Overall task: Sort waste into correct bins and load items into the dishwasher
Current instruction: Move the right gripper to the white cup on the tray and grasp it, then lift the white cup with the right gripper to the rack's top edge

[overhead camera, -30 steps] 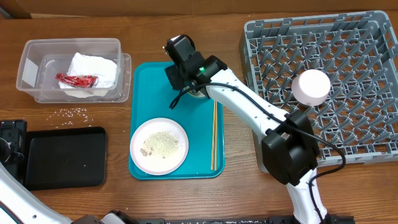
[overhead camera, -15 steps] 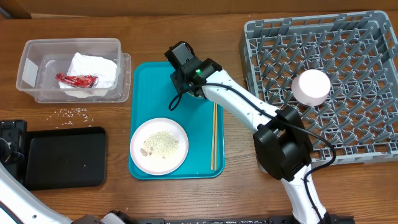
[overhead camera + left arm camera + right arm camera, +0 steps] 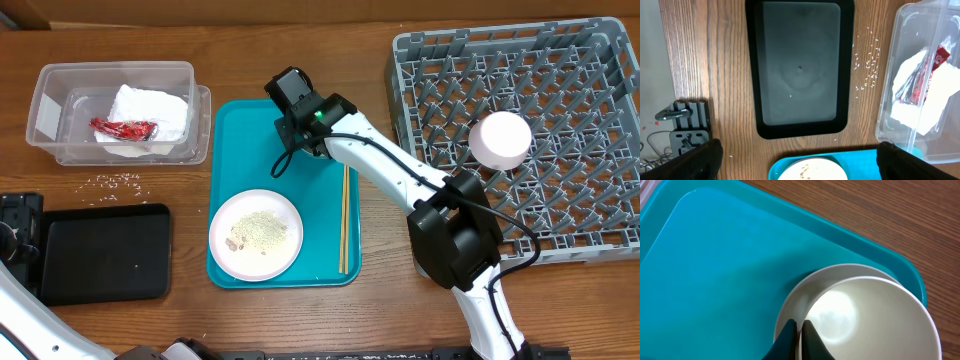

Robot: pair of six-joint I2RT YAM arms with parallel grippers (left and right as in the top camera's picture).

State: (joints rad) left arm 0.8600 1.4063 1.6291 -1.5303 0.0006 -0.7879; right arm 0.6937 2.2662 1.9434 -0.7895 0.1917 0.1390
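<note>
Though overhead hides it, wrist view shows right hand [image 3: 799,332] pinching cup [image 3: 875,315].

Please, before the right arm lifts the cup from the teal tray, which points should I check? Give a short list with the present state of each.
1. Right gripper closed on the rim of the small cream cup: ok.
2. Cup free of the grey-green small bowl: not ok, it sits nested inside it.
3. Free pegs in the large grey plastic dish rack: ok; one pale pink bowl sits there, and most pegs are free.
4. Left gripper out of the path: ok, open above the shallow black rectangular tray.
5. Wooden chopsticks apart from the cup: ok, they lie near the right edge of the teal tray.
</note>
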